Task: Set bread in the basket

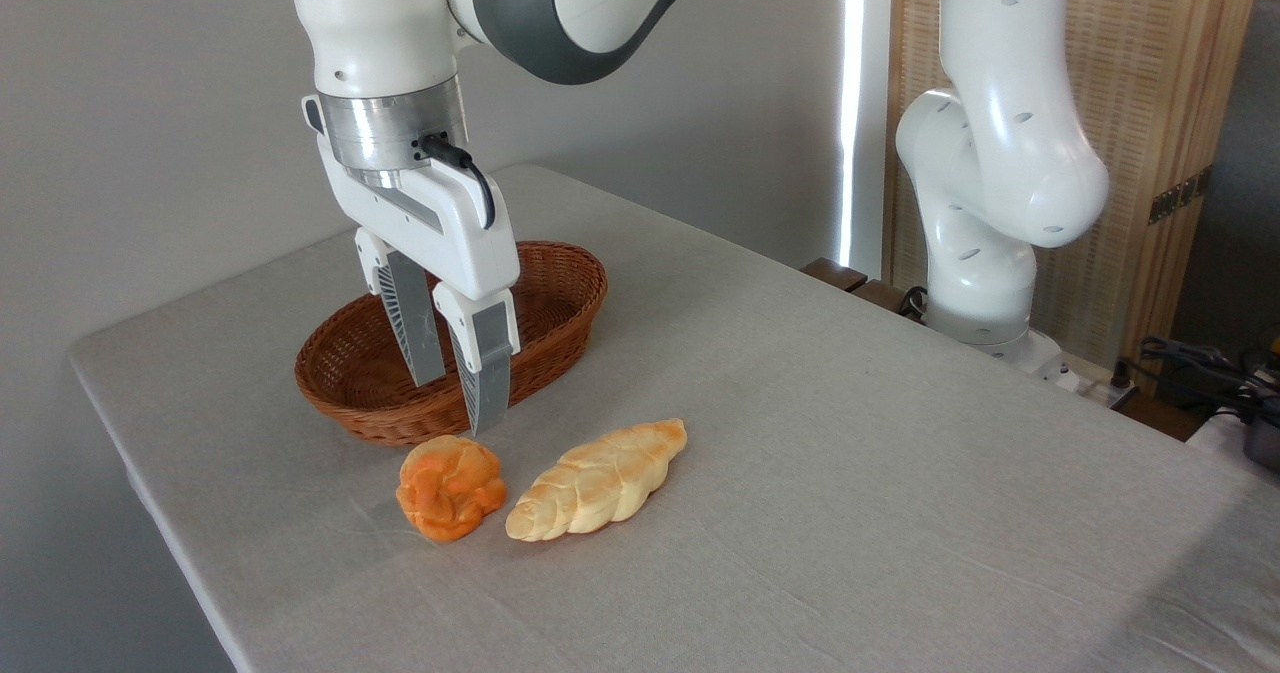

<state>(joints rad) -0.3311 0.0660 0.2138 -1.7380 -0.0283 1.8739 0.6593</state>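
The bread (450,488), a small knotted orange bun, lies on the table near the front left. Just behind it stands the oval brown wicker basket (560,283), with nothing visible inside. My gripper (455,403) hangs above the basket's near rim, a little above and behind the bun. Its two grey fingers (488,378) are spread apart with nothing between them, and the nearer fingertip ends over the basket's near rim, behind the bun.
A longer pale golden braided loaf (598,480) lies right beside the bun, to its right. The grey tablecloth (850,473) stretches to the right and front. The arm's white base (985,283) stands at the back right edge, with cables beyond it.
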